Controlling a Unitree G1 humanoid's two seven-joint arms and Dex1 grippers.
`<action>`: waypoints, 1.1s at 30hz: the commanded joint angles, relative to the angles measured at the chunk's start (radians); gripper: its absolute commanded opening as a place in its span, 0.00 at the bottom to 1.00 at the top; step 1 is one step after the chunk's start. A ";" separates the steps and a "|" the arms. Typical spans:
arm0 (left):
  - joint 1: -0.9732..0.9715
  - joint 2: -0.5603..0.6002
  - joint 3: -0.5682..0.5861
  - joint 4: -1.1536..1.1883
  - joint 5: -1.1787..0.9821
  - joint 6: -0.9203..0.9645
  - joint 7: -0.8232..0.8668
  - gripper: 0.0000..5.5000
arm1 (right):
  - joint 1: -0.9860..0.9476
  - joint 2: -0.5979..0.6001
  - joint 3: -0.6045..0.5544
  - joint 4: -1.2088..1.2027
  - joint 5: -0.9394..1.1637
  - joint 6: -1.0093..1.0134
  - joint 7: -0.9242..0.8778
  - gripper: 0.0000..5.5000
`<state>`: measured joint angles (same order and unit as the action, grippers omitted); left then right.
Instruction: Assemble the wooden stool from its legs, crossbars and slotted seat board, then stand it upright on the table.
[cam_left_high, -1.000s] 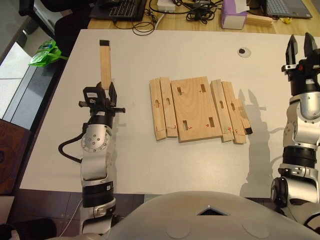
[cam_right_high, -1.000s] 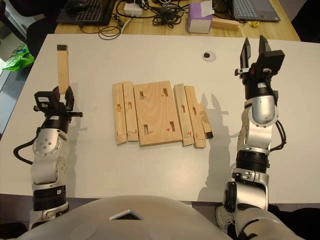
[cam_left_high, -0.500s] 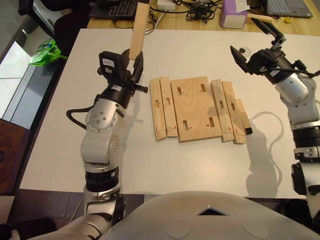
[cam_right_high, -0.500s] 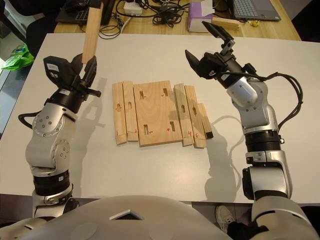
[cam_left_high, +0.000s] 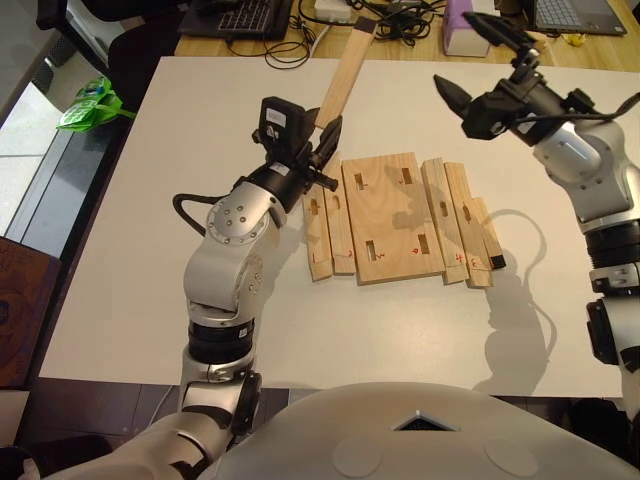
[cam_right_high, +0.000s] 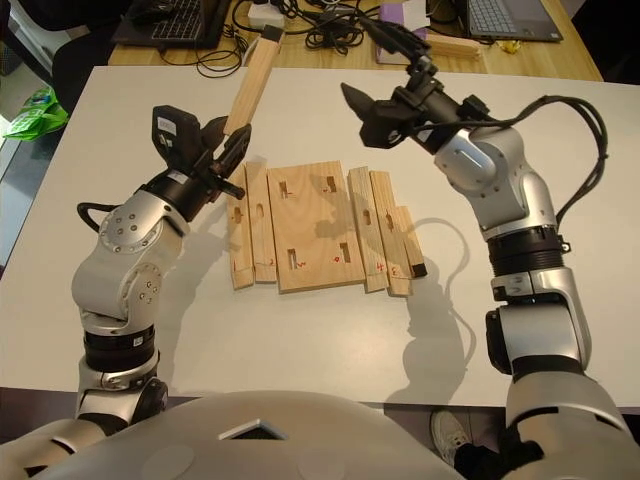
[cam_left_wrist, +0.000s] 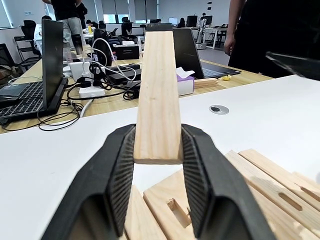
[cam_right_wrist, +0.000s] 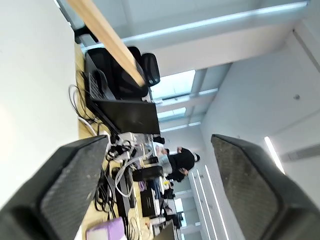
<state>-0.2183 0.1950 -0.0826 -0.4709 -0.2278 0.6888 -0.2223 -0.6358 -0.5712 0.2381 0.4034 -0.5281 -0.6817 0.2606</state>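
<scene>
Currently, table (cam_left_high: 110, 300): white; stool parts lie flat at its centre.
Seat board (cam_left_high: 392, 215): slotted, lying flat.
Left bars (cam_left_high: 326, 218): two slotted pieces touching the seat board's 9 o'clock edge.
Right bars (cam_left_high: 452, 220): two long pieces and a short black-ended one at the 3 o'clock edge.
Left gripper (cam_left_wrist: 158, 136): at 10 o'clock of the seat board, above the table, clamped on the leg's lower end.
Leg (cam_left_high: 346, 72): black-tipped, leaning toward 1 o'clock, clear of the table.
Right gripper (cam_left_high: 474, 62): raised at 1 o'clock of the seat board, fingers spread wide, holding nothing.
Far desk (cam_left_high: 400, 45): laptops, cables and a purple box (cam_left_high: 463, 27) at 12 o'clock.
</scene>
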 joint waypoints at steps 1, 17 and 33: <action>-0.078 -0.012 -0.032 0.011 -0.009 0.046 -0.011 0.24 | -0.073 0.032 0.083 0.023 -0.042 -0.044 0.040 0.80; -0.116 -0.018 -0.047 0.037 -0.002 0.076 -0.011 0.24 | -0.349 0.058 0.310 0.203 -0.440 -0.134 -0.246 0.53; -0.102 -0.046 -0.030 0.029 -0.029 0.090 -0.002 0.24 | -0.360 0.057 0.324 0.236 -0.418 -0.175 -0.313 0.08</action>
<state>-0.3278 0.1550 -0.1107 -0.4452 -0.2552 0.7541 -0.2317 -0.9909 -0.5240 0.5654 0.6508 -0.9689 -0.8373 -0.0328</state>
